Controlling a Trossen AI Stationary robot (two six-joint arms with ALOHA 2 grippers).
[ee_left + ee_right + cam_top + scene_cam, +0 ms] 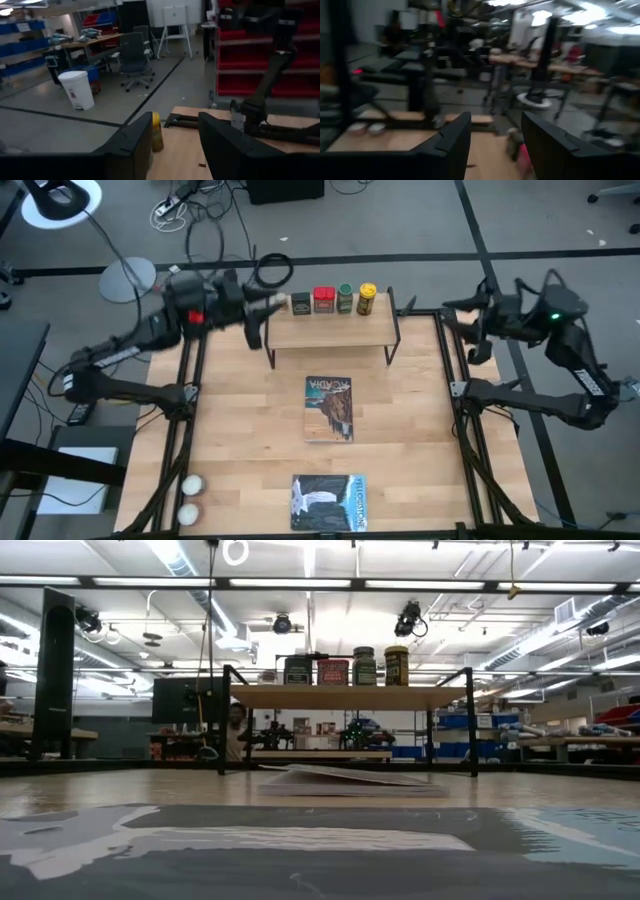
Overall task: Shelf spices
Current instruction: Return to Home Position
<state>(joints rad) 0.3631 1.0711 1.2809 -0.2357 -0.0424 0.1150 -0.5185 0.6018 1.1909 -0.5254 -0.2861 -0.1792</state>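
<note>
The left gripper [175,122] hangs just off the left end of the shelf [330,332]. Its fingers are parted with a clear gap between them and they hold nothing. It points along the shelf's long axis, so the row of spices lies straight ahead of it.

On the shelf, nearest that end, stands a small pale jar. Next come the dark square tin [300,302], the red tin [323,300], the green jar [345,299] and, farthest off, the yellow-lidded jar [367,299]. All five are upright in one line along the shelf's back edge. The low view shows the small pale jar [266,677] left of the dark tin.

The shelving looks finished. To go home, the left arm would best draw straight back along that axis, away from the shelf's end. A sideways swing risks clipping the dark tin.

The right gripper [495,120] is moving well off the shelf's right end, likewise parted and empty.
</note>
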